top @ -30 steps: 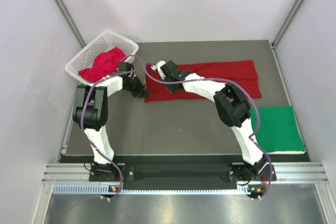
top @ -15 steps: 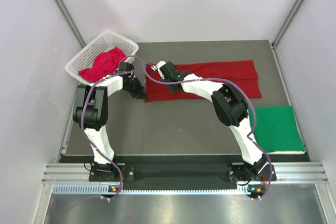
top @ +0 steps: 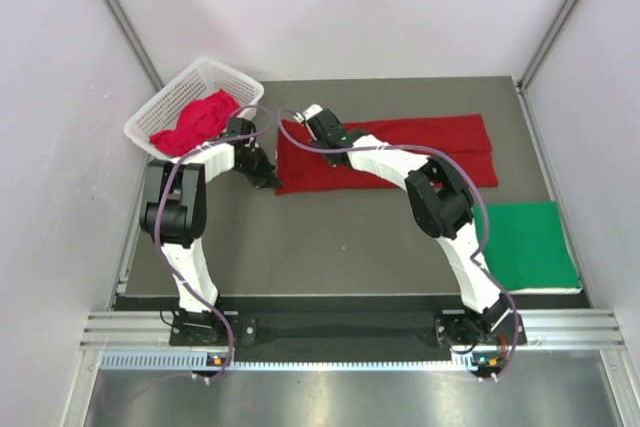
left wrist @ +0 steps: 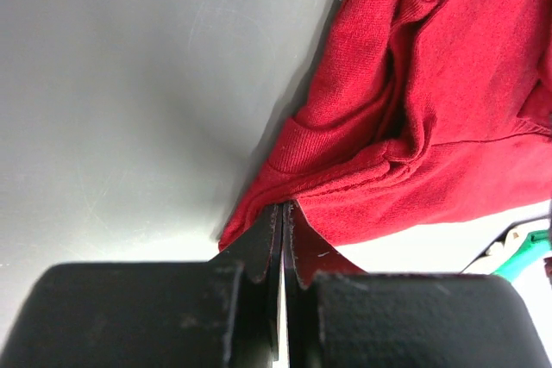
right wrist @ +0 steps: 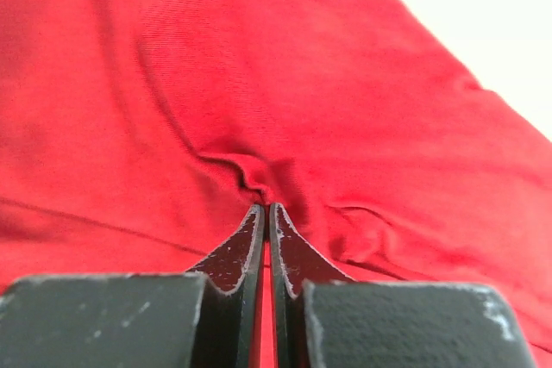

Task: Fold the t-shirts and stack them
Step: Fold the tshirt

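A dark red t-shirt (top: 420,147) lies spread in a long band across the back of the table. My left gripper (top: 268,179) is shut on its near left corner (left wrist: 285,170). My right gripper (top: 308,125) is shut on a pinch of the same shirt near its far left edge (right wrist: 259,183). A pinkish red shirt (top: 198,119) lies bunched in the white basket (top: 238,77). A folded bright green shirt (top: 525,244) lies at the right front.
The white lattice basket stands at the back left corner, close to my left arm. Grey walls close in both sides and the back. The dark table surface (top: 330,242) lies in front of the red shirt.
My right gripper has moved a little toward the back and slightly right; the red shirt's left edge has stayed in place. My left gripper has stayed at the corner.
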Tool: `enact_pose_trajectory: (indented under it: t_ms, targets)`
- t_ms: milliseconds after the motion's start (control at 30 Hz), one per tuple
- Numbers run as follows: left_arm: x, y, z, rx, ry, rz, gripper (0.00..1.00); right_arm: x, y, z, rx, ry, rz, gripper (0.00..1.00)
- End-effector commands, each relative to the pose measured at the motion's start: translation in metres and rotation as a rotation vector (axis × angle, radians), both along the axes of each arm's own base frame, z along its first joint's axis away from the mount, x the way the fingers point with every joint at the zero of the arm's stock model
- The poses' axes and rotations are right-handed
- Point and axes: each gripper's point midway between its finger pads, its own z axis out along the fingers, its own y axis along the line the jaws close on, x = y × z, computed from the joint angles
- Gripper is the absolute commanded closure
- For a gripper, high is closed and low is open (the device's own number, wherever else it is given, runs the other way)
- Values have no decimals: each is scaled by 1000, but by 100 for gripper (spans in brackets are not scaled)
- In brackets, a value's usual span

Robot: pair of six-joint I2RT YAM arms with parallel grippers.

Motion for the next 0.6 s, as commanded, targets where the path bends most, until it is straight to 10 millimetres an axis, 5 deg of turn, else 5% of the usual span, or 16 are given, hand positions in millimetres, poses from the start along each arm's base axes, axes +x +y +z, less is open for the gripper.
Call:
enact_pose_trajectory:
  t_ms: [0,433,567]
  targets:
    - [-5,9,-11,54,32,-5,100,32,-14,30,45,-92,-92,100]
    - [-12,15,-18,94,65,-11,100,70,-61,16,96,-57,-229,100]
    - [-12,16,-17,101,71,-15,100,71,-69,18,104,-54,-261,87]
